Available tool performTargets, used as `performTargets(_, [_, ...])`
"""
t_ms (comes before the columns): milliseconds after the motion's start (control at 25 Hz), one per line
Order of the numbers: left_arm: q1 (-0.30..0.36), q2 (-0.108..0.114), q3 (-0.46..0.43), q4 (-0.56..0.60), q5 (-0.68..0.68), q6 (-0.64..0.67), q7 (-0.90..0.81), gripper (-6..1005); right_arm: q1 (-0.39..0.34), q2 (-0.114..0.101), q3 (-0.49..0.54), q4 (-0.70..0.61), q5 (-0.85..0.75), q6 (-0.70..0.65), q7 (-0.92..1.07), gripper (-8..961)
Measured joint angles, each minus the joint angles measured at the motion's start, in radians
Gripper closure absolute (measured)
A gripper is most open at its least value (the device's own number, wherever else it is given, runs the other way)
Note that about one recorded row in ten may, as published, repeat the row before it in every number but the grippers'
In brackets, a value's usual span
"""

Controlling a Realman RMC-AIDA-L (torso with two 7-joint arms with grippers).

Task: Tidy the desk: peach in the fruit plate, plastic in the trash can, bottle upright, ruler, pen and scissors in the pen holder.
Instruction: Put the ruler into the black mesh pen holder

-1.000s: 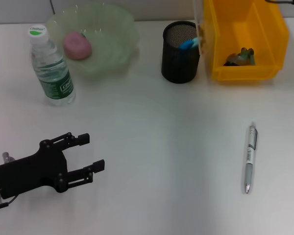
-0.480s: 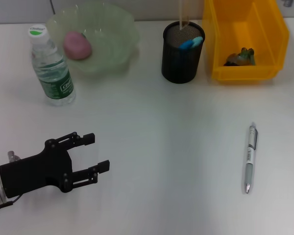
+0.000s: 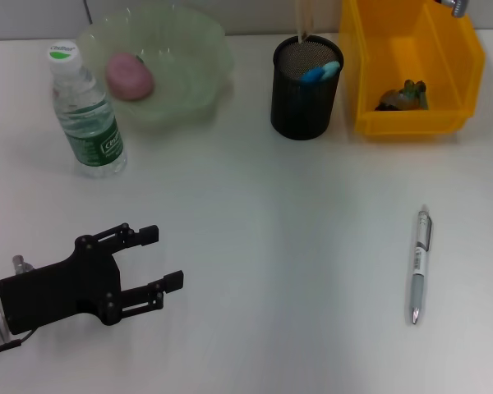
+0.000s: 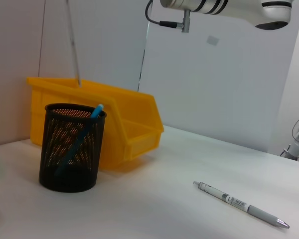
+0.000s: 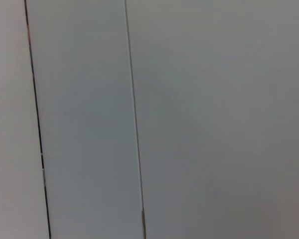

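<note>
A plain white table (image 3: 255,246) is seen from the head view, with a pale wall behind it in the left wrist view. Only one thing of the task is still lying loose: a slim grey and silver ballpoint pen (image 3: 417,267), flat on the table at the robot's right side. Its long axis runs nearly from far to near, with the tip at the near end.

The black mesh cylinder pen holder (image 3: 304,86) stands at the far middle, just beside the yellow plastic bin (image 3: 411,70). A blue-handled item (image 3: 320,72) is already placed in the holder, but a thin pale ruler is not. The pink peach (image 3: 130,76) lies in the translucent green fruit plate (image 3: 189,57), and the clear plastic water bottle (image 3: 86,111) stands upright near it.

The black left gripper (image 3: 166,256) hovers over the near left part of the table, its fingers spread wide and holding nothing. The pen lies well apart from it, across the table to the right. Of the right arm only a small metal part (image 3: 456,6) is seen at the far right edge, above the bin; whether its fingers are open or closed cannot be told. It is judged that the right arm is on the pen's side, and a grasp across the pen's narrow width would be needed.
</note>
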Motion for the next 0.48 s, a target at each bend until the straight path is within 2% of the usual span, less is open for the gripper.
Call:
performTargets(320, [0.002,0.000,0.000,0.000,0.001,0.001,-0.012,212,-0.027,0.005,-0.050,0.044,0.167,-0.007,-0.171,574])
performTargets(480, [-0.002,0.000,0.000,-0.001,0.002,-0.005,-0.024,212,-0.065,0.006,-0.140,0.051,0.285,-0.008,-0.272,573])
